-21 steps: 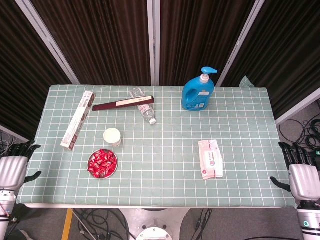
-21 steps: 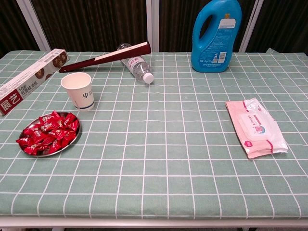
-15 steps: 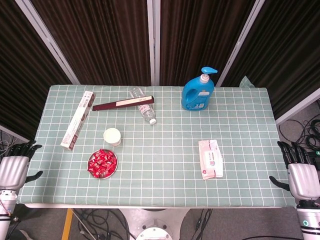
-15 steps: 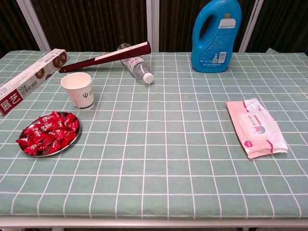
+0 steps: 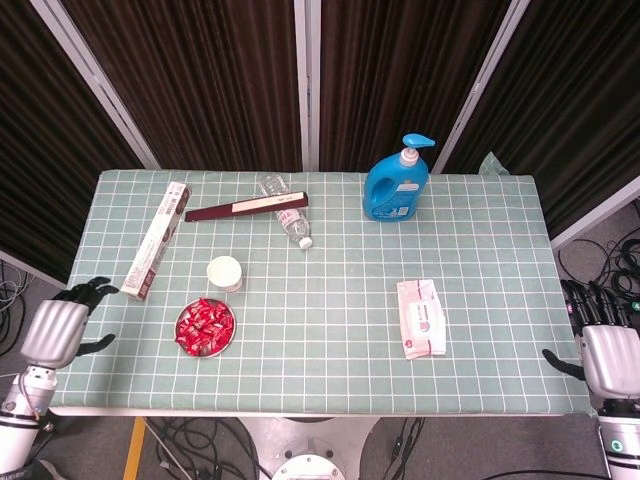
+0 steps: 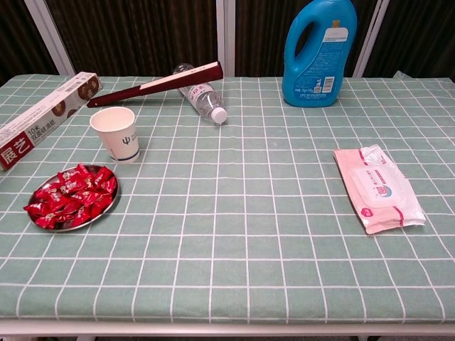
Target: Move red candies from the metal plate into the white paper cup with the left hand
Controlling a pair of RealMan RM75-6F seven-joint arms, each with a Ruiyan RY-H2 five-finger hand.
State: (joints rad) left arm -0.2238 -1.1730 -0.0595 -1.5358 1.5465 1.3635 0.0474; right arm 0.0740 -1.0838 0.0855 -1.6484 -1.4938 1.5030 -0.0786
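The left hand (image 5: 60,330), empty with fingers spread, is seen at the lower left of the head view, moved inward and up toward the table edge since the earlier frame; the right hand (image 5: 605,350) is spread and empty at the lower right. One metal plate (image 6: 106,206) heaped with red candies (image 6: 71,193) is seen lower left, with one empty white paper cup (image 6: 115,133) just behind it.

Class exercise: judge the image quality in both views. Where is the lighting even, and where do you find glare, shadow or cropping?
Head view: even light, sharp; both hands, left hand and right hand, sit at the frame edges. Chest view: soft shadow beside the white paper cup, slight sheen on the red candies, blue detergent bottle cropped at top.
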